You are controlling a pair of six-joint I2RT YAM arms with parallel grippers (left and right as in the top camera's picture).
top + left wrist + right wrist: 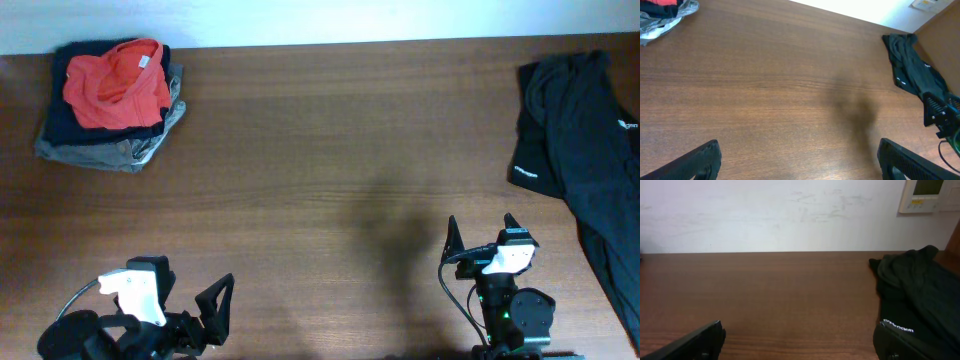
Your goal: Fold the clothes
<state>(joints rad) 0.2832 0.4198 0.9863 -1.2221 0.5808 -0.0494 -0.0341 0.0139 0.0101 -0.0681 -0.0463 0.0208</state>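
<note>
Orange-red cotton marks the task's thing: the orange-red short-sleeved T-shirt [115,88] lies in the upper left of the overhead frame, gathered into a compact shape on top of the folded navy and grey garments [98,150]. Its outline roughly matches the stack beneath, so I judge the folding done or nearly so, with the shirt already set on the pile. The neck opening faces up and the top looks a little rumpled, so a final tidy may be all that is left.

Both arms sit along the bottom edge, well apart from the shirt. The left hand [220,312] has its fingers spread apart and holds nothing, and the right hand [481,225] is likewise spread and empty. The dark brown wooden surface [320,150] lies bare between them and the pile.

A loose black garment [585,130] with a small white logo [523,172] sprawls unfolded at the right, cut off by the frame edge.

No chest lettering shows on the shirt, and how neat its folds are underneath cannot be told. In the left wrist view only a sliver of red [660,2] shows in the top left corner. The right wrist view does not show the shirt at all.
</note>
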